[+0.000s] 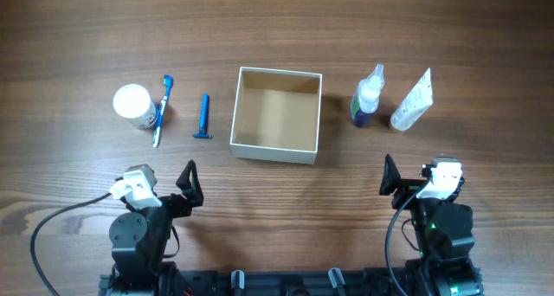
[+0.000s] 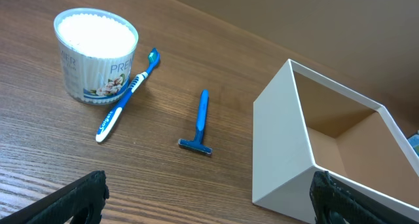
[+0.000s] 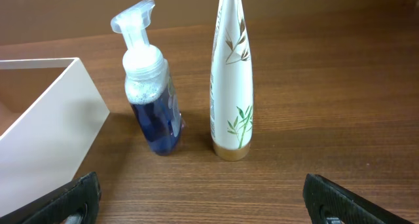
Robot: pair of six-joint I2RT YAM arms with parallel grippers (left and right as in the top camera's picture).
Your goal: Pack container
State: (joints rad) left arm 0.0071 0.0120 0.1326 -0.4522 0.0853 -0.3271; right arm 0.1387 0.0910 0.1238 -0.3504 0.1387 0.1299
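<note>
Two grippers are spread wide and hold nothing: the left gripper shows one dark finger at each bottom corner of its wrist view, and the right gripper shows the same. The container sits upright at the centre of the overhead frame on the wooden table, its tan inside bare. Left of it in that frame lie a blue razor and a toothbrush just beside a tub of cotton swabs, while a pump bottle and a white tube sit side by side to its right.
</note>
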